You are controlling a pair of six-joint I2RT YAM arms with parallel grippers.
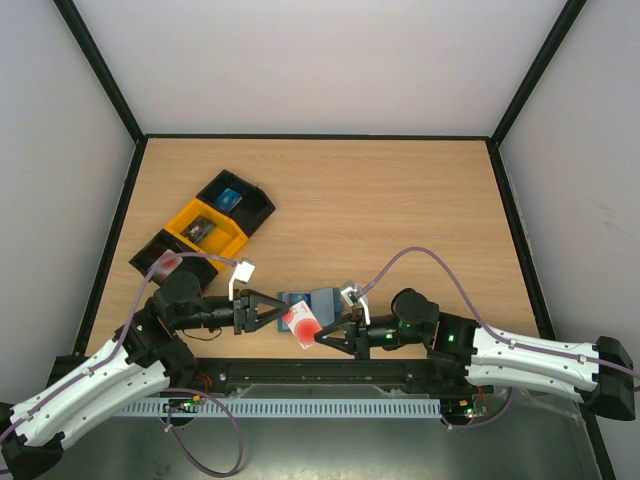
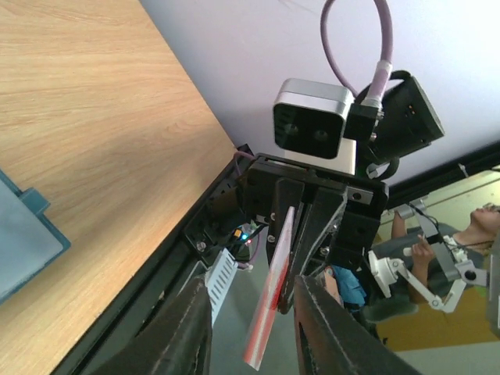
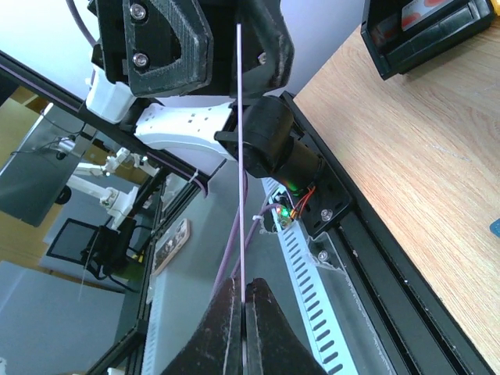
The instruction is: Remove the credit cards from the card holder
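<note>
— Near the front edge of the pale wooden table (image 1: 400,220), what has the right gripper (image 1: 320,334) got?

— Its two black fingers (image 3: 226,328) are pressed together on a thin white plastic card with red marks (image 1: 302,321), pinching it at one end. The card is held clear of the wood with its broad face turned up. The right wrist view shows it as a mere line.

— And the left gripper (image 1: 278,312)?

— Partly open, gripping nothing. It faces the right one, and the card's free end reaches in between its fingers. Whether the card touches either finger, I cannot tell.

— Where is the wallet?

— The small flat blue-grey card holder of soft material (image 1: 312,299) lies on the table just behind the card, between the two grippers. Whether it is folded or spread, I cannot tell from above.

— Anything else?

— A cluster of black and yellow rectangular trays (image 1: 205,228) sits toward the far left, well apart from the grippers. The items inside are too small to name.
</note>
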